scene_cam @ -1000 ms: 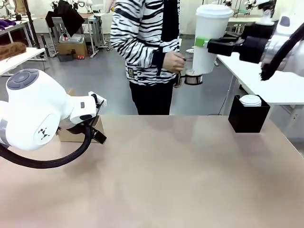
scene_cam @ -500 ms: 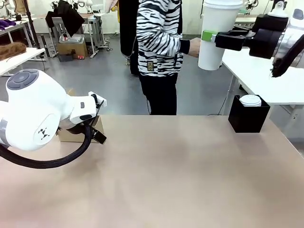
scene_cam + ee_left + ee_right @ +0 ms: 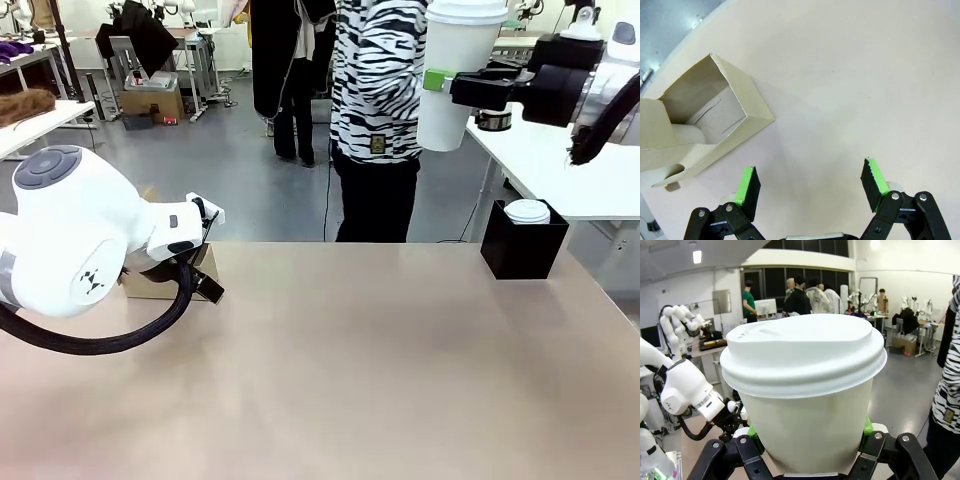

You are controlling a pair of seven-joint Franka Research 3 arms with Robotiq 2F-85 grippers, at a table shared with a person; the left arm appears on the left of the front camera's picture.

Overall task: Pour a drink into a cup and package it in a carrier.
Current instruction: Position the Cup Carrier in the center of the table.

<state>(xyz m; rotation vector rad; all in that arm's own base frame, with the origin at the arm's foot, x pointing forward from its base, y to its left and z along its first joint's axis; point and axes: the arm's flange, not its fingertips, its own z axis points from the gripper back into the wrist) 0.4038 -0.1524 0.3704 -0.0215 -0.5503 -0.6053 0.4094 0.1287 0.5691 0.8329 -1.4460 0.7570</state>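
Likely light yet crushable, the lidded cup (image 3: 455, 60) hangs high past the worktop (image 3: 350, 350), gripped mid-wall by the right end effector (image 3: 440, 82), while the left end effector (image 3: 812, 182) gapes beside the carrier (image 3: 715, 112).

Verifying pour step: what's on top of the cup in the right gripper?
A white lid caps the cup held in the right gripper. The lid hides whatever is inside.

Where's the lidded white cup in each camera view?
Front view: the cup, top right, held by the right gripper.
Right wrist view: cup centre, between the gripper's fingers.
Left wrist view: aimed down at the carrier instead.
Shared landmark: the left arm, lower left in front and right wrist views.
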